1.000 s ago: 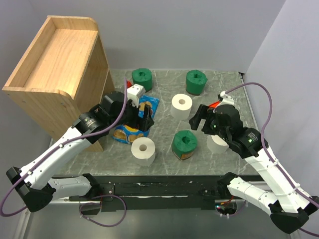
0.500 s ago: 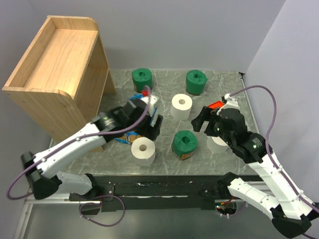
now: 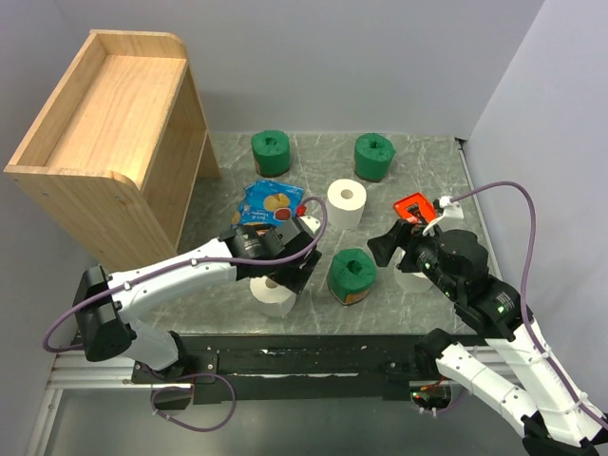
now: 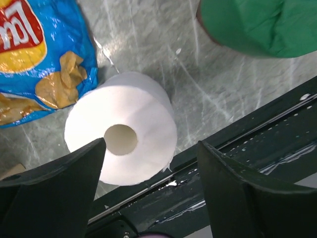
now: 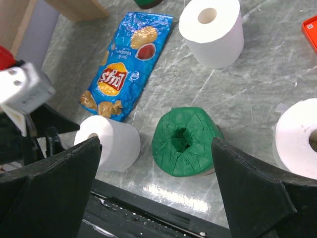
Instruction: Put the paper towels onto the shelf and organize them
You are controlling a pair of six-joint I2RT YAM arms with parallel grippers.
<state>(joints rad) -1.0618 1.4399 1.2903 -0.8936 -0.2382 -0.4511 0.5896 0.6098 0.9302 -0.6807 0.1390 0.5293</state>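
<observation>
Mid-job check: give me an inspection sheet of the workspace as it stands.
Surface: grey marbled tabletop, no spill seen.
Job's things: shelf top tray bare; three white rolls and three green rolls all on the tabletop.
Clutter: blue chip bag lying flat; red-orange object towards the right edge.
Grippers: left gripper open, fingers either side of the front white roll; right gripper open above and to the right of the front green roll.
Cables: a purple cable loops from each arm.
Surroundings: plain walls, nothing else seen.
</observation>
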